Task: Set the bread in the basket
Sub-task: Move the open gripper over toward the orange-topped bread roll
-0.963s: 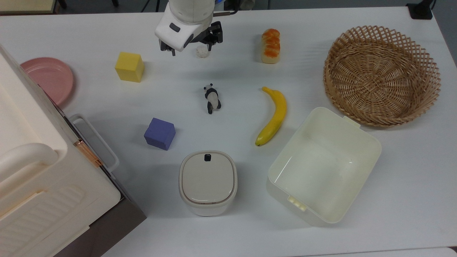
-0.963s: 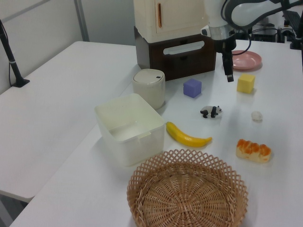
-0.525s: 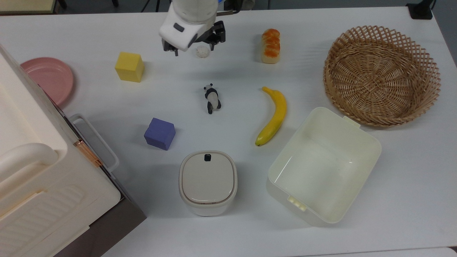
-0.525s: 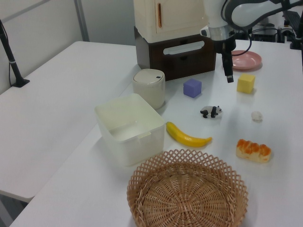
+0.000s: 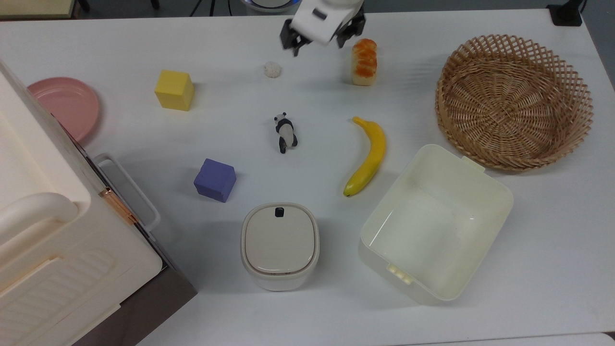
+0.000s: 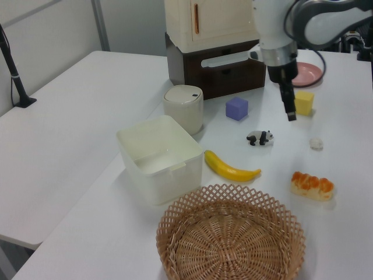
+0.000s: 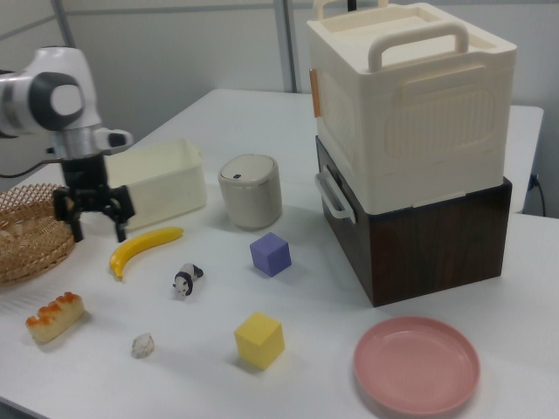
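The gripper (image 5: 318, 42) hangs above the white table (image 5: 192, 125) with its two black fingers (image 7: 73, 229) spread apart and nothing between them — in the right view they point straight down, clear of the tabletop. In the top view it sits just to the top view's left of the bread (image 5: 364, 61), near the table's far edge. The bread, a small toy loaf with pale sides and a glossy orange-brown top, lies flat on the table, well apart from the wicker basket (image 5: 513, 101), which stands on the top view's right with nothing in it. Between the two, lower in the top view, a yellow banana (image 5: 368, 156) lies beside the cream rectangular tub (image 5: 435, 223). A small whitish lump (image 5: 272, 69) rests on the table to the top view's left of the gripper, and a toy panda (image 5: 285, 131) stands on its feet near the middle. A yellow cube (image 5: 174, 90) and a purple cube (image 5: 215, 179) sit farther toward the top view's left — with a pink plate (image 5: 67, 106) past them — and a lidded round-cornered canister (image 5: 279, 244) stands near the purple cube. In the right view a cream carry-case (image 7: 406, 100) rests on a dark brown box (image 7: 419, 236).
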Motion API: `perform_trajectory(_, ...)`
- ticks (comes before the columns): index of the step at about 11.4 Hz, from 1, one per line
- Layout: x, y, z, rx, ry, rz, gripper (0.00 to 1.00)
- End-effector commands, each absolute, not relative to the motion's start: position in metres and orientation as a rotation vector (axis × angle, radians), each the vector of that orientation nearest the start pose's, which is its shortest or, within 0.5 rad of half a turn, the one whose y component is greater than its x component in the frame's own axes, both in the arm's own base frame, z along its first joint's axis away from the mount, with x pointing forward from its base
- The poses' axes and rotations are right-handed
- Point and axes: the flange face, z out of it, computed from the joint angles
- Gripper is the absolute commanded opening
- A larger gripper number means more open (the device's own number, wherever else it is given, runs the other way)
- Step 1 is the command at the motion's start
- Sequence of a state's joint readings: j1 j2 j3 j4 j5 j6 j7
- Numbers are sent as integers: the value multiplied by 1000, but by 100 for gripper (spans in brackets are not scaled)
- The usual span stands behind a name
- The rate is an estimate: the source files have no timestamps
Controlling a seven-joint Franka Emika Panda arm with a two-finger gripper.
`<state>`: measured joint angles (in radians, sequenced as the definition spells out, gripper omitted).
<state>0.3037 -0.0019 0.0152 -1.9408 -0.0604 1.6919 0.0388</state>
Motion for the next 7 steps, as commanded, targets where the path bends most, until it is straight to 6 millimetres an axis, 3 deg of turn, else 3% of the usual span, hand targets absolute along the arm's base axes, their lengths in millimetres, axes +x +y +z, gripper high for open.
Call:
perform_trajectory(1,436,182,461,-3186,-442,265,100)
perform_trajectory(4,414,218,424,-3213,-362,193,100)
perform_trajectory(7,417,242,384,-3210,-285,137,100)
